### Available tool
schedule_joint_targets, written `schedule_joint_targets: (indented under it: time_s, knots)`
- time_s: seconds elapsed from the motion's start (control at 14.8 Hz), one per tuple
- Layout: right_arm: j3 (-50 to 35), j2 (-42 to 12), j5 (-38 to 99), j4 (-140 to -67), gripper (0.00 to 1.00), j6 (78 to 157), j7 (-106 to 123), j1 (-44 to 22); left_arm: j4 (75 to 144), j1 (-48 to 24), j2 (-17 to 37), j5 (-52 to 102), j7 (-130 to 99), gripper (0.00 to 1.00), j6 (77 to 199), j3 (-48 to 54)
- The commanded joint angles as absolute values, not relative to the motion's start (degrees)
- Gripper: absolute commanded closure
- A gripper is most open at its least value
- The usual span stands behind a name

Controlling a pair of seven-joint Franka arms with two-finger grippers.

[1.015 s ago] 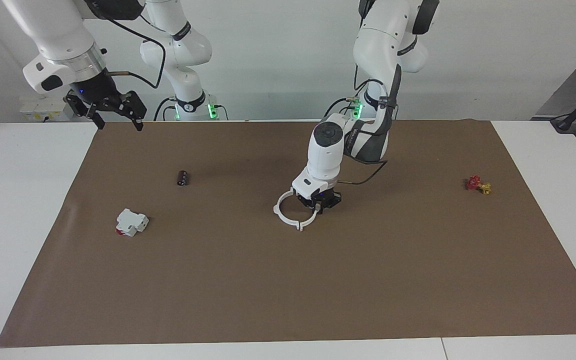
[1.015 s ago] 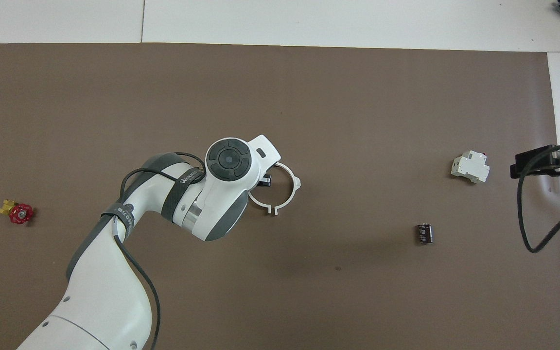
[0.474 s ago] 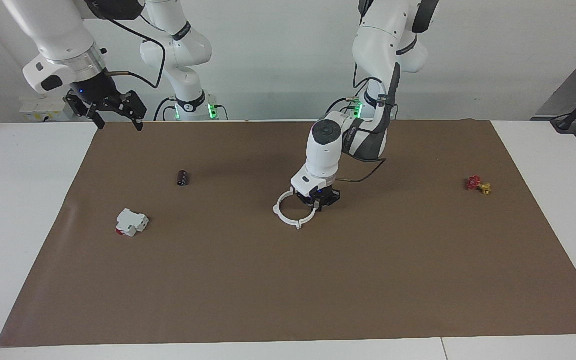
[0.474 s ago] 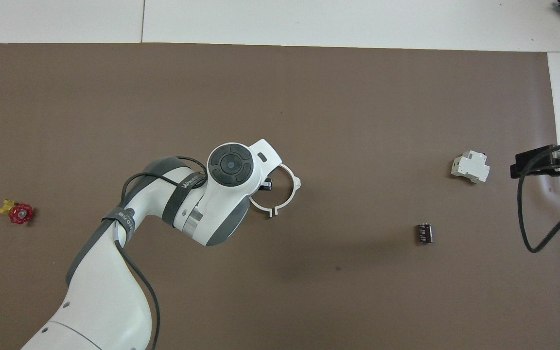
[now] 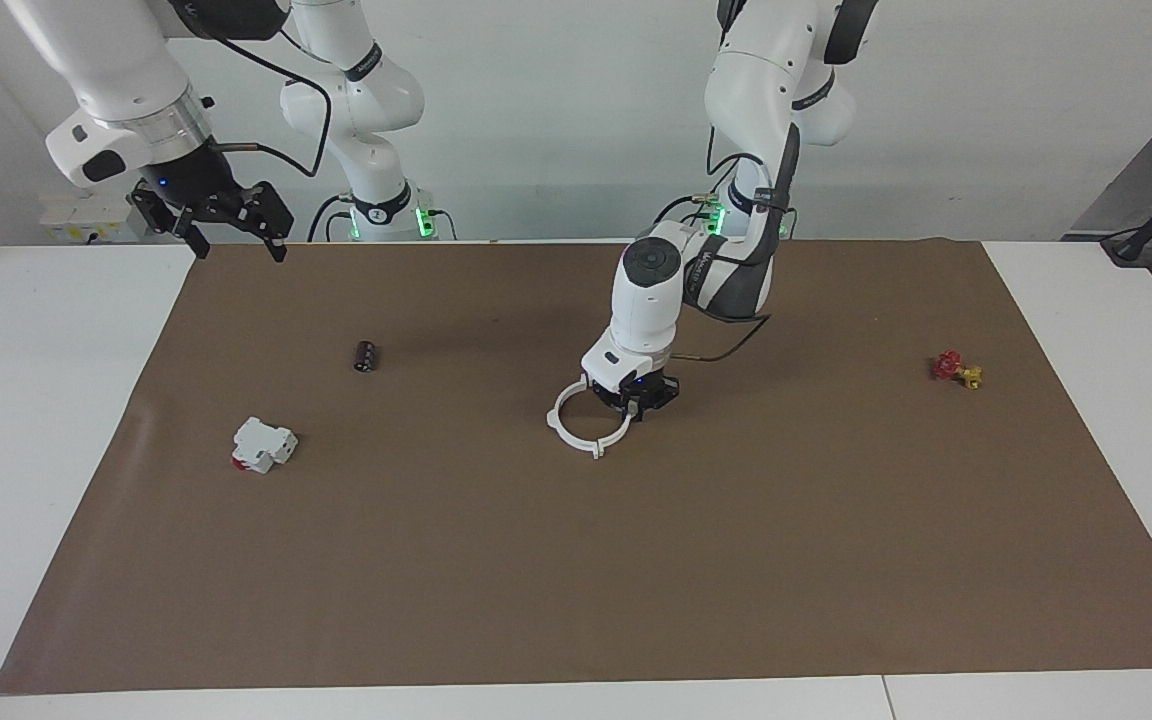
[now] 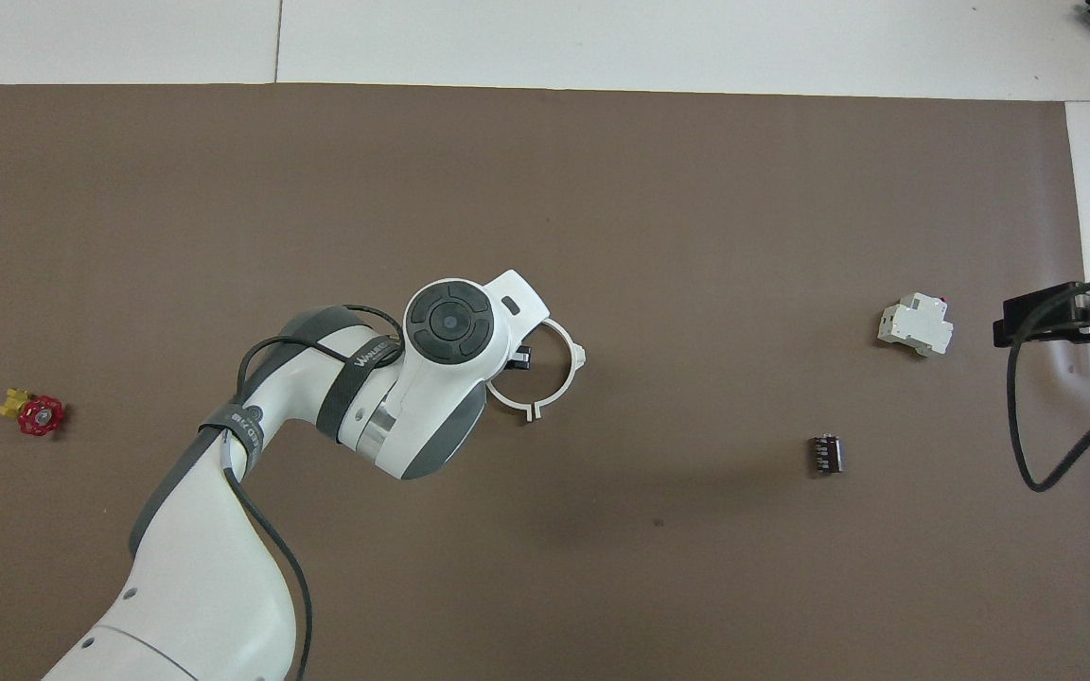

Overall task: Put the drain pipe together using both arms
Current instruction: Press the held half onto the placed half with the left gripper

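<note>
The drain pipe (image 5: 588, 427) is seen as a thin white ring near the middle of the brown mat (image 5: 636, 560). The ring is held roughly flat, level with the mat; whether it rests on the mat or is lifted just clear of it cannot be told from either view. No long axis is shown by a round part, but a small gap with two end tabs is turned toward the robots in the overhead view. A second tab is seen in the overhead view on the rim toward the right arm's end of the table.

The left gripper (image 5: 642, 402) is lowered at the ring's edge on the side toward the left arm's end of the table. Its fingers are closed tight on the rim there. Most of the ring is left projecting free of the gripper toward the right arm's end.

The right gripper (image 5: 236, 240) is held high over the middle of the mat's edge at the right arm's end, with its fingers spread apart and nothing between them. That arm is waiting.

On the mat a white block with a red part (image 5: 263, 445) and a small dark cylinder (image 5: 366, 355) are noted toward the right arm's end. A red-and-yellow valve (image 5: 956, 370) is noted toward the left arm's end. The mat is laid over a white table (image 5: 36, 420), and a plain pale wall (image 5: 556, 110) is seen past the arm bases.
</note>
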State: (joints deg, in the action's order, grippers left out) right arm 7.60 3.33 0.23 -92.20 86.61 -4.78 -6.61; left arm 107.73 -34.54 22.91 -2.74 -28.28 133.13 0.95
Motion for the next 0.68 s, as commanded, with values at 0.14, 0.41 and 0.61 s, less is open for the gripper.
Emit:
schedule_joint_targets:
  time_s: [0.14,0.41,0.61]
  knots:
    - [7.6,4.4,1.4,-93.1,0.0,86.3,-4.7,-6.4,110.1,-35.4,21.3,-4.0,-29.4,1.0,135.8,0.1]
    - [7.6,4.4,1.4,-93.1,0.0,86.3,-4.7,-6.3,110.5,-35.4,21.2,-4.0,-29.4,1.0,135.8,0.1]
    - [7.6,4.4,1.4,-93.1,0.0,86.3,-4.7,-6.4,110.6,-35.4,21.1,-4.0,-29.7,1.0,135.8,0.1]
